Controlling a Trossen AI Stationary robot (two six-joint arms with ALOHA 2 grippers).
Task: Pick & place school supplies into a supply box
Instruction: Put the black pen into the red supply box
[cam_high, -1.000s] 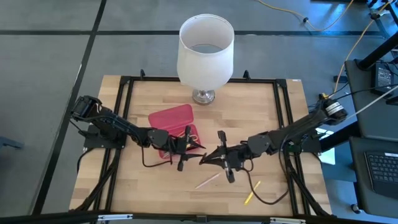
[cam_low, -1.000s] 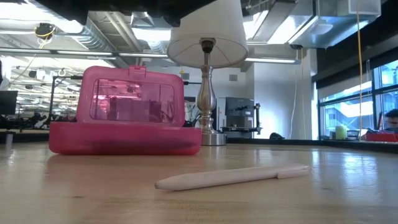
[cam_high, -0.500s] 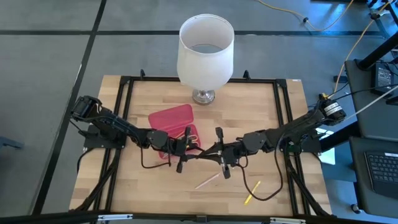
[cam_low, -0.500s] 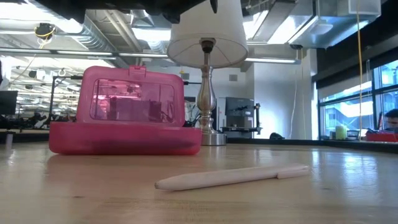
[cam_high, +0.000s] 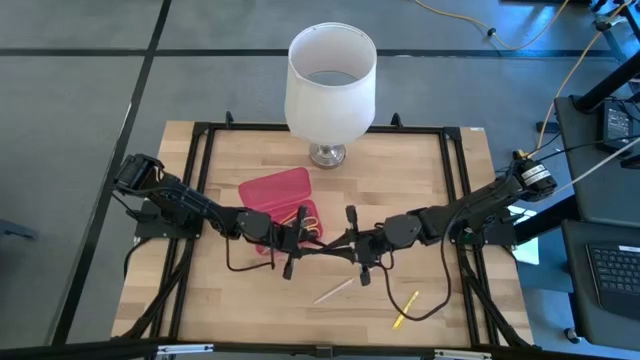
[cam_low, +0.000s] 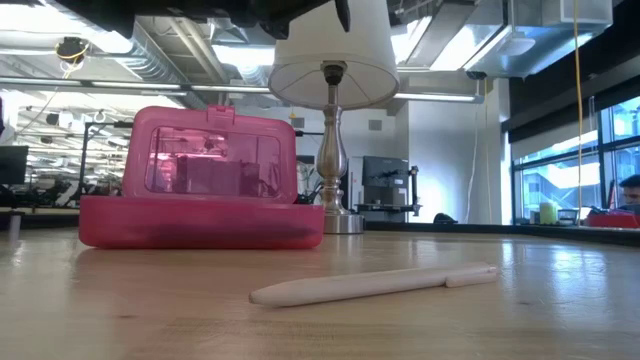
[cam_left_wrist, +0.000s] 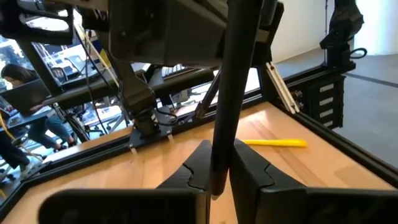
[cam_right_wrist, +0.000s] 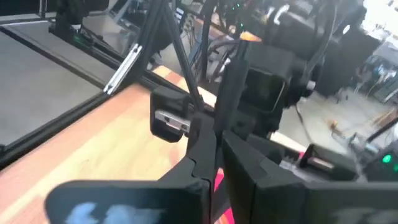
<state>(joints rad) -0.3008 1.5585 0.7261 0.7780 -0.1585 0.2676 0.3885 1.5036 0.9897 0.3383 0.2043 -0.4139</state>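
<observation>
A thin black pen (cam_high: 322, 247) hangs level above the table between my two grippers, which face each other. My left gripper (cam_high: 298, 247) is shut on the pen's left end, and my right gripper (cam_high: 348, 245) is shut on its right end. The red supply box (cam_high: 282, 203) lies open on the table just beyond them, with yellow-handled scissors inside. In the low view the pink box (cam_low: 200, 190) stands with its lid up. A pale pen (cam_high: 333, 291) and a yellow pencil (cam_high: 405, 310) lie flat on the wood nearer the front edge. My left gripper pinches the black pen's end (cam_left_wrist: 219, 163) between its two fingers (cam_left_wrist: 249, 171), coming level from the table's left. The pen runs on ahead of the fingers, along them, and is lifted clear of the table. My right gripper pinches the pen's other end (cam_right_wrist: 219, 146) between its two fingers (cam_right_wrist: 200, 152), coming level from the table's right. The pen points straight on toward the left gripper and is clear of the table.
A lamp with a big white shade (cam_high: 331, 75) stands at the table's far edge behind the box. A black frame (cam_high: 200, 150) runs around the tabletop. Bare wood (cam_high: 220, 300) lies toward the near left corner.
My right gripper has moved only a little, and my left gripper has closed on the black pen. The pen's free end now sits between the left fingers. The left arm has kept nearly still.
</observation>
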